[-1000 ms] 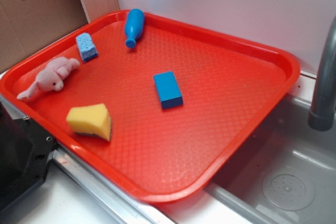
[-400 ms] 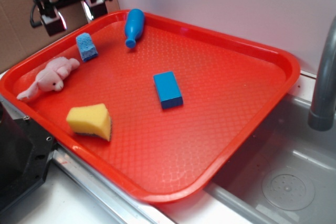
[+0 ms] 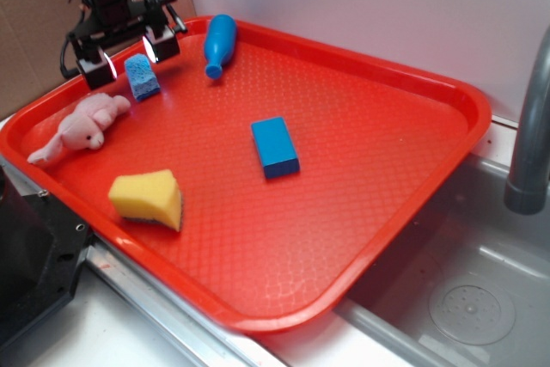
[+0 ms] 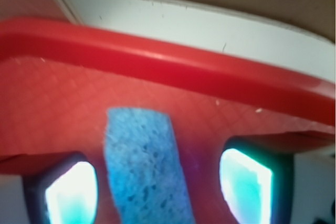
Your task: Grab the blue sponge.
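The blue sponge (image 3: 142,77), light blue and porous, lies at the far left corner of the red tray (image 3: 387,178). My gripper (image 3: 127,55) hangs right over it, open, one finger on each side. In the wrist view the blue sponge (image 4: 144,166) runs up between the two bright fingertips (image 4: 71,192), nearer the left one, with a gap to each. Nothing is held.
Also on the tray are a pink plush toy (image 3: 82,126), a yellow sponge (image 3: 148,197), a smooth darker blue block (image 3: 275,147) and a blue bottle-shaped toy (image 3: 218,44). The tray's raised rim (image 4: 157,61) is just behind the sponge. A sink basin (image 3: 464,298) and grey faucet (image 3: 528,126) lie at the right.
The gripper has come down from the top left edge of the view to the blue sponge, its fingers now straddling it. The objects on the tray have not moved.
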Available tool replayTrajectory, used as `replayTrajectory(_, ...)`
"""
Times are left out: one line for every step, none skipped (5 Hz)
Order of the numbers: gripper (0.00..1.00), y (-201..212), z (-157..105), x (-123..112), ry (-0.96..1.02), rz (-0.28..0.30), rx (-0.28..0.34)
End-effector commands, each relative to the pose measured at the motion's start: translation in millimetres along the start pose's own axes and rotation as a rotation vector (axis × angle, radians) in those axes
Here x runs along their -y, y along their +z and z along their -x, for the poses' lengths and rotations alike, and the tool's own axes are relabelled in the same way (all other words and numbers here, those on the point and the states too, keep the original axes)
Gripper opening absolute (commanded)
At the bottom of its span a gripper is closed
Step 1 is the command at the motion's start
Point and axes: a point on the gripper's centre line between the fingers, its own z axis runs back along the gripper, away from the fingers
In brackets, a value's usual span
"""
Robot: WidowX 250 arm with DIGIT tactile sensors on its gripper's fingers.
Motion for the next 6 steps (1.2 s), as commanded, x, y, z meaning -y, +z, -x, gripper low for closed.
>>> replayTrajectory(0.00,2.1,-3.7,-11.6,0.005,0.058,0.019)
replayTrajectory(0.00,6.4,-1.7,-13.4,0.015,0.087,0.043)
replayTrajectory(0.00,26.5,3.1,-9.6,-0.097,0.135,0.051)
replayTrajectory(0.00,60.0,10.3,-0.7,-0.249,0.176,0.042)
replayTrajectory(0.00,102.5,27.3,8.4,-0.445,0.210,-0.069)
replayTrajectory(0.00,143.5,50.5,4.8,-0.621,0.239,-0.157)
